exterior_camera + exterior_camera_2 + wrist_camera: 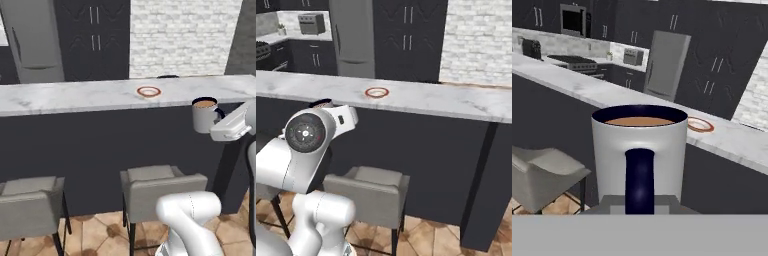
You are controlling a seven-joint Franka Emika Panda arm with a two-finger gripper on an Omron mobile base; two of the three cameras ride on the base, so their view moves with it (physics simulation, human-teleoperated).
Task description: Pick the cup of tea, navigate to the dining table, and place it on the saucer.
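Cup carried toward the saucer

The gripper (222,120) is closed on the handle of the cup (204,115), holding it upright and full, above and short of the table (75,97) edge. Bring it closer to the marble first, keep it level, then reach to the saucer (149,91) beyond.

white cup of tea (204,117); orange-rimmed saucer (149,91)
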